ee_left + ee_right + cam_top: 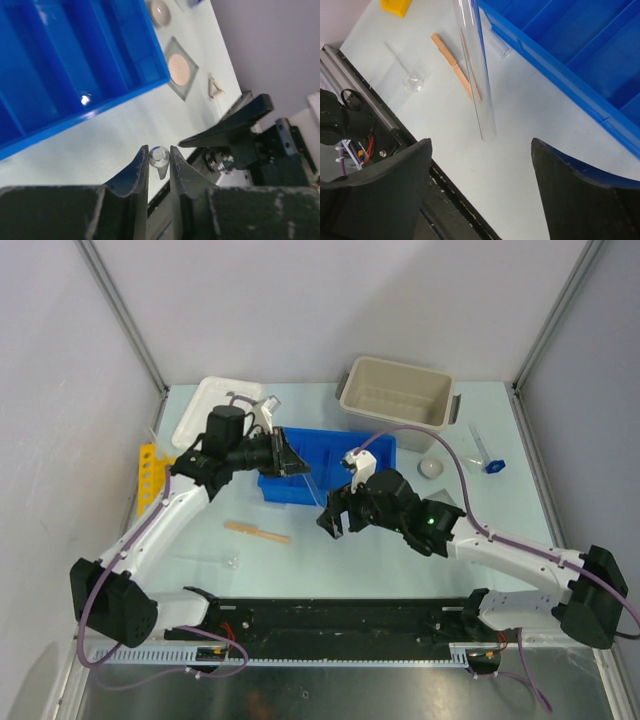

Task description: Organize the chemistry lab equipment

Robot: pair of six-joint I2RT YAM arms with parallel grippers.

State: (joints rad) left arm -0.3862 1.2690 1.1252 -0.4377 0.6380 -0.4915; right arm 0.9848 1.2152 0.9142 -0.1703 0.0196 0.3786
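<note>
My left gripper [159, 148] is shut on a clear glass tube [160, 157], seen end-on between its fingers. From above, the left gripper [290, 455] holds it over the near edge of the blue tray [375, 448], and the tube [312, 488] slants down toward my right gripper [335, 517]. The right gripper [480, 142] is open, and the tube's free end [479, 75] hangs just beyond its fingers without touching them. A tan wooden stick [454, 64] and a small glass piece [412, 83] lie on the table. The grey mesh with a white disc [179, 69], the wire triangle [215, 90] and the small white dish [160, 12] lie past the tray.
A beige tub [400, 390] stands at the back right and its white lid [210, 410] at the back left. A yellow rack [148, 475] lies at the left edge. A clear tube with a blue cap [487, 455] lies at the right. A black rail [340, 620] runs along the near edge.
</note>
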